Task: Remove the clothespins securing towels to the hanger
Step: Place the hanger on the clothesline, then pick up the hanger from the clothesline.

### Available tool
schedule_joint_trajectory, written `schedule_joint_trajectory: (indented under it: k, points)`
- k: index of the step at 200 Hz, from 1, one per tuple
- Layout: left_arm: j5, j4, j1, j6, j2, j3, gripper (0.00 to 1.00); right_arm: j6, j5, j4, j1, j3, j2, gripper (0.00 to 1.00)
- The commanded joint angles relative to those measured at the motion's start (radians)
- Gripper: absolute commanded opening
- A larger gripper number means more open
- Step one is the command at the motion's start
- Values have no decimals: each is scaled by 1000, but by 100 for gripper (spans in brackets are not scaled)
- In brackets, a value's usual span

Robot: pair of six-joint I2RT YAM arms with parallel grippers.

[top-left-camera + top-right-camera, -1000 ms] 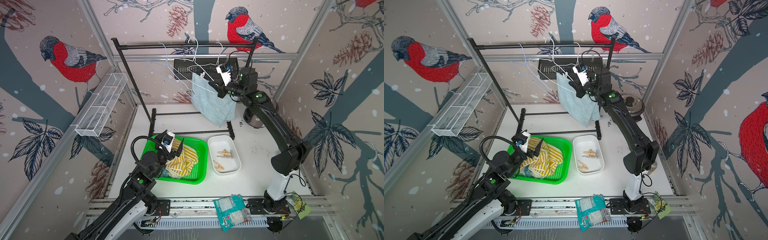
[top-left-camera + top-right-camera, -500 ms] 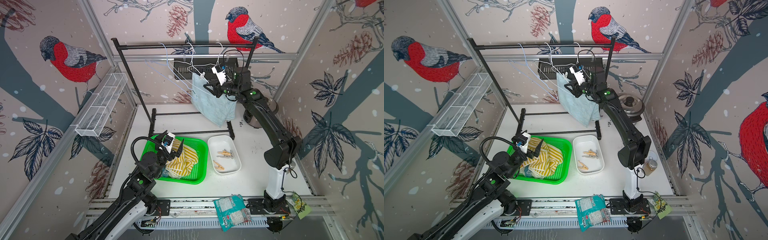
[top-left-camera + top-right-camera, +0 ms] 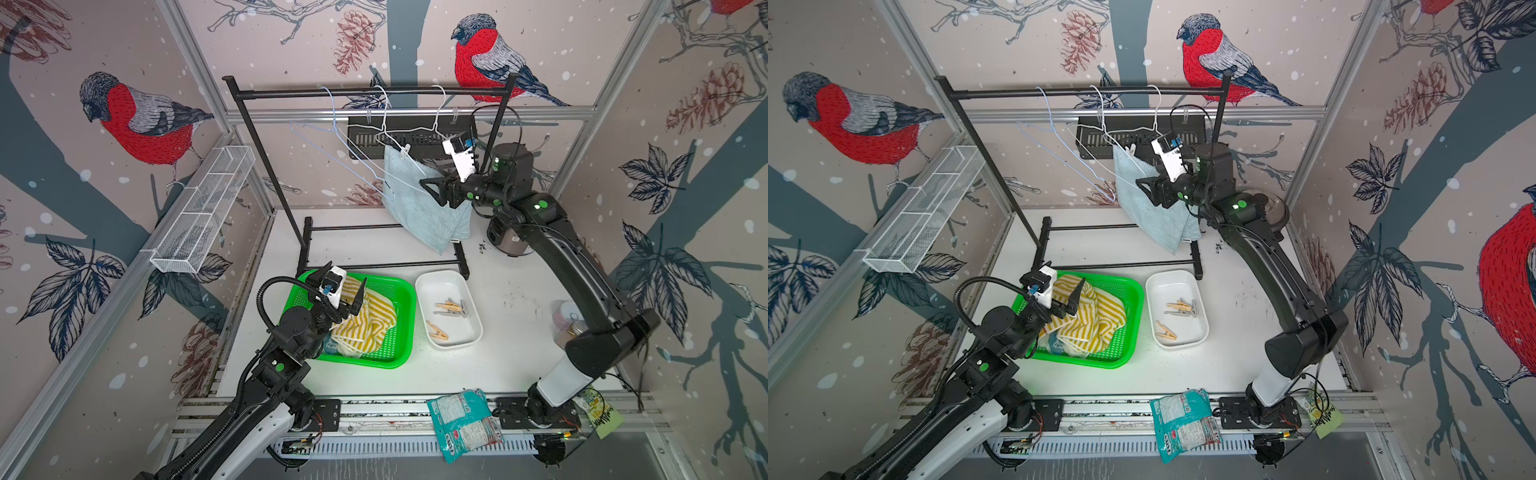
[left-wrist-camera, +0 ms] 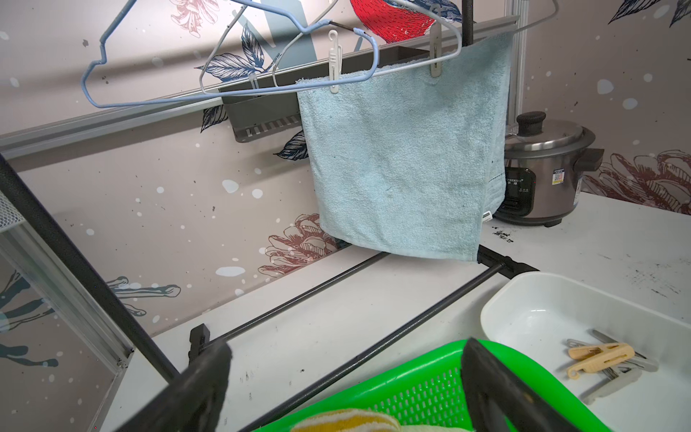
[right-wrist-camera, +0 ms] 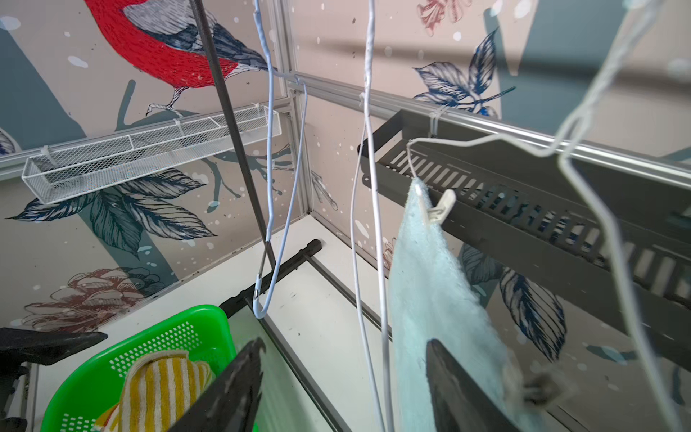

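1. Bird-papered walls ring the bench (image 3: 519,299); a white clothespin (image 4: 334,61) and a grey clothespin (image 4: 435,56) pin the light-blue towel (image 4: 404,157) up.
2. Right hand (image 5: 344,342), jaws apart, should pinch the grey clothespin's tail squarely; left hand (image 4: 346,346) hangs wide apart.

- hung towel (image 4: 404,157): plain light blue
- basket towel (image 3: 370,322): yellow-white stripes
- basket (image 3: 405,336): bright green
- tray (image 3: 473,332): white
- tray pins (image 3: 451,307): tan, some grey
- towel pin (image 5: 441,209): white
- hangers (image 5: 369,45): white, one pale blue
- rack (image 3: 361,92): black
- my left claw (image 3: 343,282) and right claw (image 3: 430,192): black
- walls (image 3: 137,120): pinkish, red-breasted birds, dark leaves
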Motion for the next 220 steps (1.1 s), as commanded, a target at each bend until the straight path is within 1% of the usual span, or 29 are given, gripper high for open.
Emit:
schedule_joint_trajectory:
  k: [1, 41, 68, 85, 111, 155, 174, 192, 203, 220]
  points:
    - [0, 26, 2, -42, 0, -2, 95, 6, 54, 12, -16, -1, -59, 72]
    - [-2, 40, 2, -69, 1, -3, 95, -31, 63, -90, -99, 75, -67, 74]
    - [3, 24, 2, -80, 6, 8, 95, -60, 30, -152, -166, 162, 2, 75]
    - [5, 8, 2, -86, 3, 15, 95, -73, 20, -179, -188, 221, 51, 75]
    - [-6, 1, 2, -101, -12, 10, 95, -67, -20, -161, -211, 265, 107, 75]
    - [-30, -23, 2, -104, -22, 10, 95, -37, -106, -115, -212, 329, 217, 75]
    - [-50, -34, 2, -104, -24, 11, 95, -16, -133, -90, -211, 379, 276, 72]
    - [-56, -36, 2, -102, -28, 11, 95, 3, -148, -78, -211, 430, 329, 66]
    - [-59, -37, 3, -100, -32, 11, 95, 11, -167, -74, -211, 462, 359, 58]
    - [-66, -44, 2, -95, -36, 10, 95, 19, -179, -64, -210, 485, 387, 49]
